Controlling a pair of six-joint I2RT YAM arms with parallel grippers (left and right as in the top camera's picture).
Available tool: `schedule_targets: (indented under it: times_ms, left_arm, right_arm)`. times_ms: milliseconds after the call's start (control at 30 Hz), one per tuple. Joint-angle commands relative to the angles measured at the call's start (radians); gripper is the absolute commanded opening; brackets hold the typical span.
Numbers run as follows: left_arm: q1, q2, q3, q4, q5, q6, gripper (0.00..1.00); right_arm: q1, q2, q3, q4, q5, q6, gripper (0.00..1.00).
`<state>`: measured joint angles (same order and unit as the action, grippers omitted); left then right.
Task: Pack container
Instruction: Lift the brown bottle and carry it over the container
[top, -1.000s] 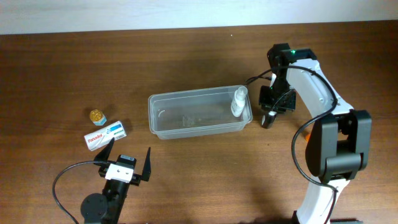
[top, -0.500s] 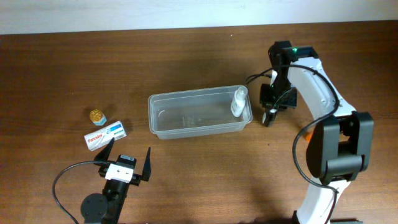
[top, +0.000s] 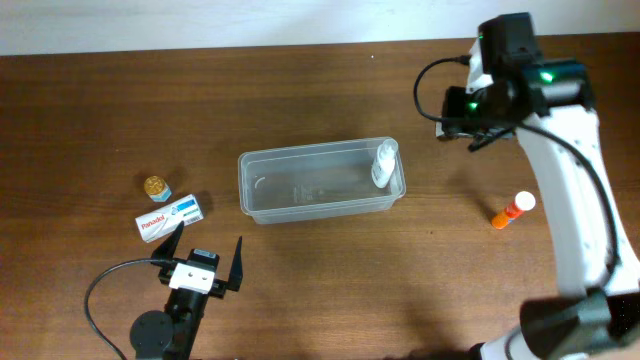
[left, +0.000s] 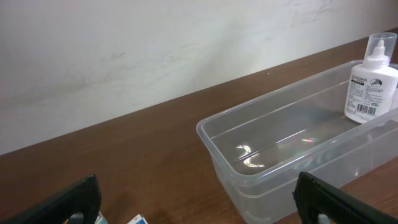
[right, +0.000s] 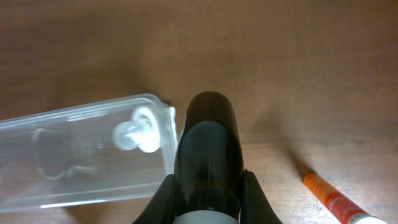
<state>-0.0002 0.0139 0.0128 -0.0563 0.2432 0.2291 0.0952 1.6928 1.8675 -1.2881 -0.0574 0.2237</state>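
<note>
The clear plastic container (top: 300, 185) lies in the table's middle; it also shows in the left wrist view (left: 261, 143) and the right wrist view (right: 74, 155). A white bottle (top: 384, 163) stands upright in its right end (left: 370, 81). My right gripper (top: 468, 115) is raised off the table beyond the container's right end. It is shut on a dark glossy bottle (right: 208, 143). My left gripper (top: 205, 262) is open and empty near the front left, its fingers (left: 199, 211) facing the container.
A white Panadol box (top: 170, 217) and a small yellow-topped jar (top: 156, 188) lie left of the container. An orange and white tube (top: 513, 209) lies on the wood to the right; it also shows in the right wrist view (right: 336, 199).
My right gripper has risen from the table beside the container's right end and moved back and right with the dark bottle. The orange tube has come into view.
</note>
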Motion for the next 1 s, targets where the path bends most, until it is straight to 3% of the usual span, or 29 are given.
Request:
schedule_targets:
  times_ms: [0,367,967]
  left_arm:
    - [0.003,-0.007,-0.004,-0.005,-0.003,0.011,0.99]
    - [0.003,-0.007,-0.004,-0.005,-0.003,0.011,0.99]
    - [0.003,-0.007,-0.003,-0.005,-0.003,0.011,0.99]
  right_arm:
    - [0.054,-0.094,0.025,0.014,-0.003,-0.038,0.13]
    - [0.324,-0.09,-0.005,0.037,0.066,-0.069,0.14]
    - [0.351,0.235,-0.031,0.067,0.092,0.035,0.13]
